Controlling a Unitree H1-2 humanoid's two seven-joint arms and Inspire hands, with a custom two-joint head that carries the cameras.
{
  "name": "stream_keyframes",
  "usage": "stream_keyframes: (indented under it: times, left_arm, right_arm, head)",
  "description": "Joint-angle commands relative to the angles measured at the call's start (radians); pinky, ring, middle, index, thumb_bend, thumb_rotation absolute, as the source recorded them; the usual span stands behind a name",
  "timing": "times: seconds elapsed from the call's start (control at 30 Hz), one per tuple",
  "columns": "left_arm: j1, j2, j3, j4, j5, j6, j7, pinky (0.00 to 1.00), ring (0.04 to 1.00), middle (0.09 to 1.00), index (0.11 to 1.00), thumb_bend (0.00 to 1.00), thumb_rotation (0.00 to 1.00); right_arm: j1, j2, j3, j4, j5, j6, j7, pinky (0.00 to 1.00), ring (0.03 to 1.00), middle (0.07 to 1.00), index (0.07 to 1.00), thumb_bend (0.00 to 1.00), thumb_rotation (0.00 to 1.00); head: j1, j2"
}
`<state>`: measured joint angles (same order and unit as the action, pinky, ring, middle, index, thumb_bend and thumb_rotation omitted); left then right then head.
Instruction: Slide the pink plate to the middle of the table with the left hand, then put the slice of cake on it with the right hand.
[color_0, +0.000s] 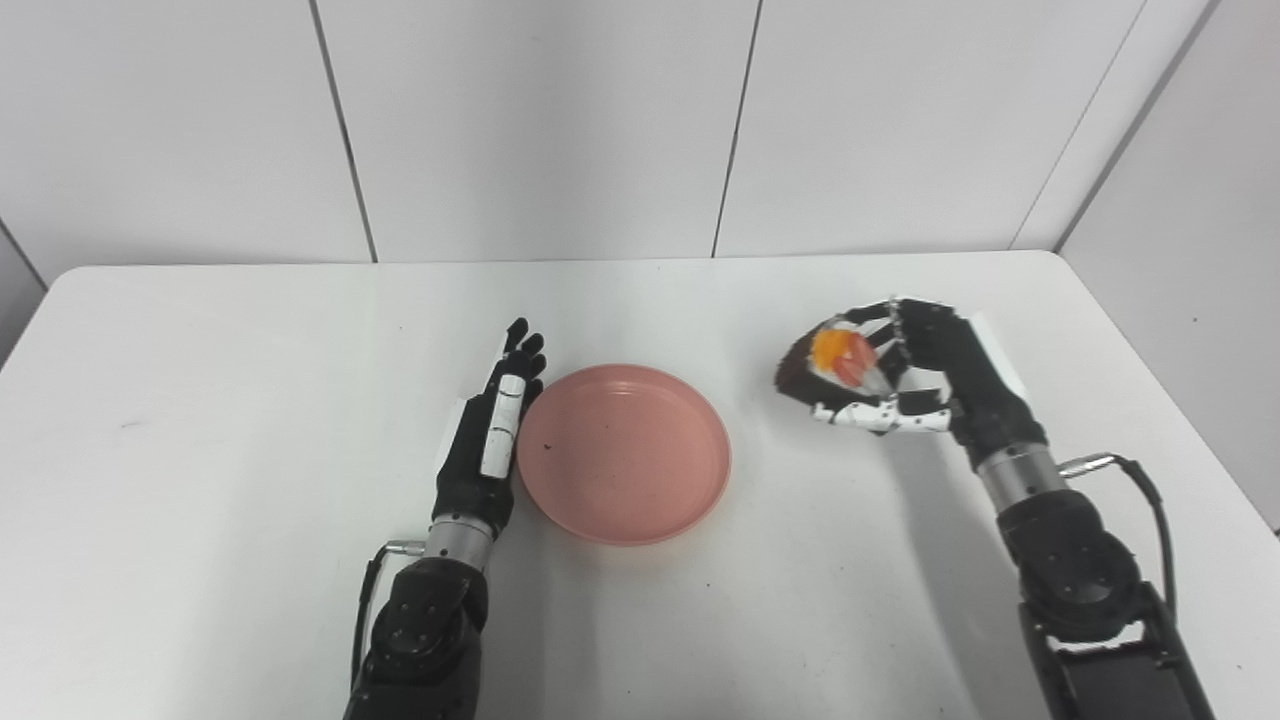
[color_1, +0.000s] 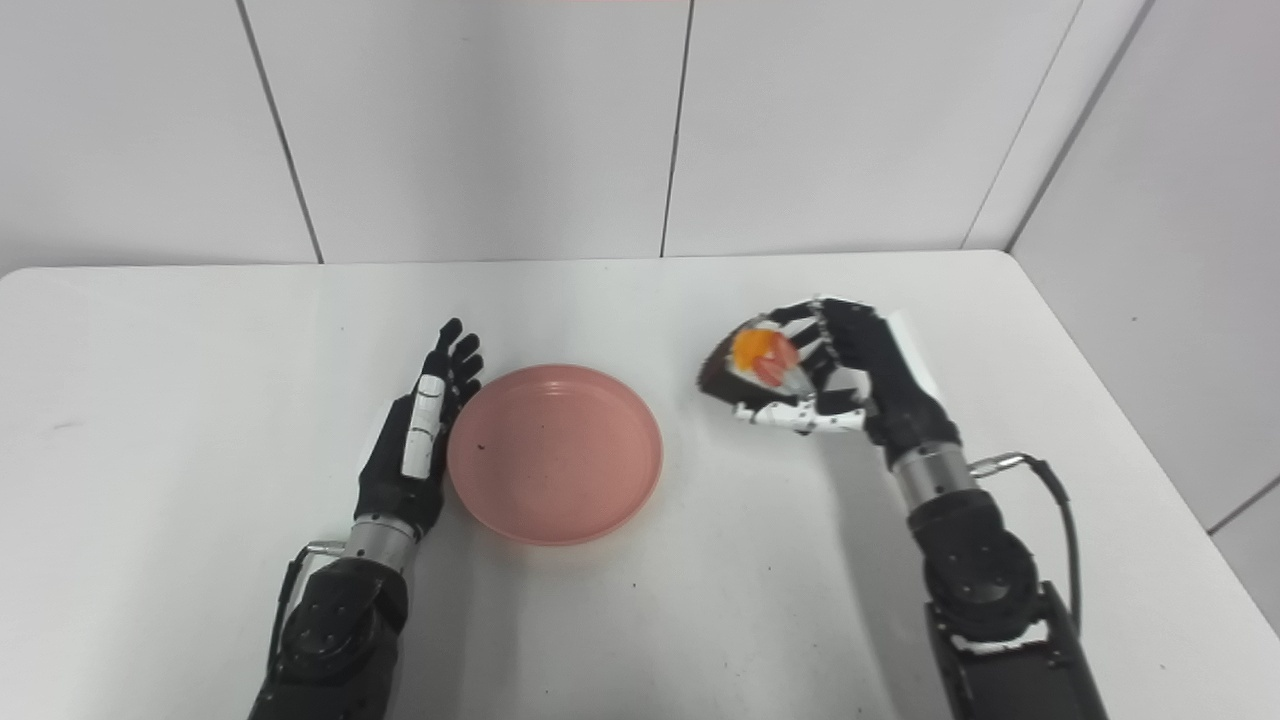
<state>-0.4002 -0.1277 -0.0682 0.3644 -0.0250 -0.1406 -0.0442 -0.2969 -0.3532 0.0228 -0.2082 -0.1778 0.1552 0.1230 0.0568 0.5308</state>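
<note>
The round pink plastic plate (color_0: 624, 453) sits mid-table (color_0: 200, 340). The left robot hand (color_0: 495, 420) rests flat and open against its left rim. The right robot hand (color_0: 900, 375) grips the dark cake slice (color_0: 835, 362) right of the plate, ready to place it.

Plate (color_0: 624, 455) mid-table (color_0: 200, 400), left hand (color_0: 492, 432) against its left rim, cake (color_0: 835, 365) to its right.
</note>
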Motion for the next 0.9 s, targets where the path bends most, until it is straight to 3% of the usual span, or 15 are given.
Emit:
stream_keyframes:
  times: [0.0,0.1,0.23,0.37,0.5,0.57,0.7,0.87]
  left_arm:
    - [0.017,-0.018,-0.007,0.007,0.007,-0.015,0.009,1.00,0.990,0.994,0.995,0.67,1.00]
    - [0.022,-0.021,-0.008,-0.004,0.014,-0.010,0.022,1.00,0.989,0.993,0.993,0.67,1.00]
    - [0.026,-0.020,-0.009,-0.006,0.017,-0.016,0.035,1.00,0.990,0.992,0.992,0.66,1.00]
    - [0.034,-0.021,0.002,-0.002,0.007,-0.041,0.045,1.00,0.991,0.995,0.995,0.68,1.00]
    - [0.040,-0.022,0.005,-0.008,0.018,-0.031,0.059,0.99,0.980,0.988,0.983,0.68,1.00]
    - [0.043,-0.020,0.003,-0.014,0.023,-0.024,0.060,0.98,0.976,0.986,0.977,0.67,1.00]
    - [0.051,-0.018,0.005,-0.027,0.020,-0.023,0.056,1.00,0.982,0.990,0.975,0.66,1.00]
    - [0.060,-0.020,0.010,-0.045,0.016,-0.023,0.057,1.00,0.987,0.993,0.974,0.66,1.00]
  right_arm:
    - [-0.050,0.017,0.019,-0.071,-0.003,0.000,0.015,0.26,0.317,0.422,0.514,0.51,0.00]
    - [-0.072,0.052,0.068,-0.112,-0.046,0.050,0.036,0.25,0.318,0.431,0.508,0.51,0.00]
    - [-0.105,0.094,0.131,-0.083,-0.091,0.050,0.056,0.23,0.308,0.417,0.505,0.51,0.00]
    - [-0.134,0.097,0.194,0.033,-0.144,-0.049,0.063,0.26,0.337,0.440,0.504,0.52,0.00]
    - [-0.152,0.115,0.237,0.092,-0.203,-0.065,0.055,0.29,0.383,0.475,0.489,0.52,0.00]
    - [-0.160,0.124,0.253,0.123,-0.219,-0.081,0.049,0.29,0.375,0.448,0.493,0.52,0.00]
    - [-0.178,0.132,0.269,0.203,-0.241,-0.138,0.035,0.29,0.373,0.429,0.501,0.52,0.00]
    - [-0.193,0.136,0.274,0.269,-0.280,-0.164,0.023,0.28,0.358,0.410,0.503,0.52,0.00]
  head:
    - [0.006,0.002]
    - [0.011,0.004]
    - [0.029,0.001]
    - [0.035,-0.005]
    - [0.036,-0.006]
    - [0.036,-0.006]
    - [0.032,0.000]
    - [0.029,0.002]
